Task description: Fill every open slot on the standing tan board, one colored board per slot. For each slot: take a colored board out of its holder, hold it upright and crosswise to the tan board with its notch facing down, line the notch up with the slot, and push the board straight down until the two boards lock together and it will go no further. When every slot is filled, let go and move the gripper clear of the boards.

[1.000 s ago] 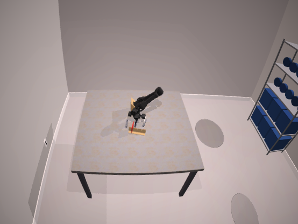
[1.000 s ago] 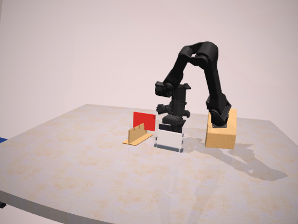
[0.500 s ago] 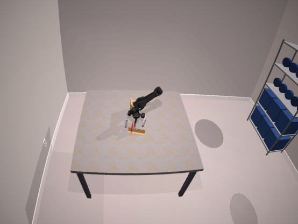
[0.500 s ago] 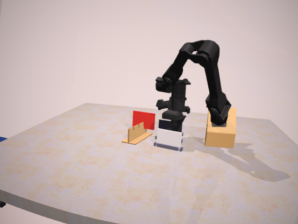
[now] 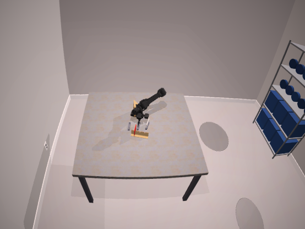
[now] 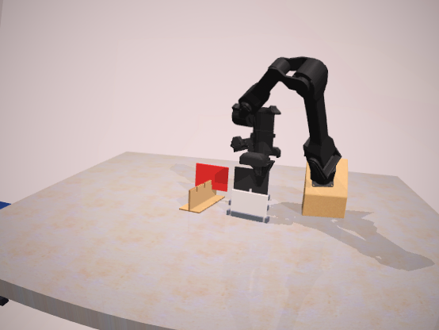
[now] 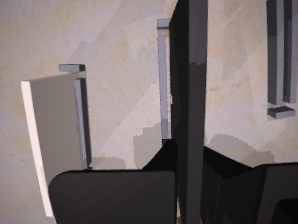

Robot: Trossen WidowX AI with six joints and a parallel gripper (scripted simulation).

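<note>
My gripper point(image 5: 139, 120) point(image 6: 260, 174) point(image 7: 178, 145) is shut on the black board point(image 6: 244, 179) point(image 7: 198, 100). The board is upright and raised above its middle holder point(image 7: 162, 85); its lower edge is partly hidden behind the white board point(image 6: 249, 204) point(image 7: 54, 135). The white board stands in its own holder point(image 6: 246, 217) point(image 7: 83, 120). The tan board point(image 5: 142, 132) point(image 6: 198, 197) stands beyond the holders. The red board point(image 5: 135, 130) point(image 6: 210, 174) stands crosswise in it near one end. Two open slots show in the tan board's top edge.
An empty holder point(image 5: 129, 126) point(image 7: 272, 60) stands on the other side of the middle holder from the white board. The arm's tan base block point(image 6: 325, 204) stands behind the holders on the table point(image 5: 115, 162) point(image 6: 158, 258).
</note>
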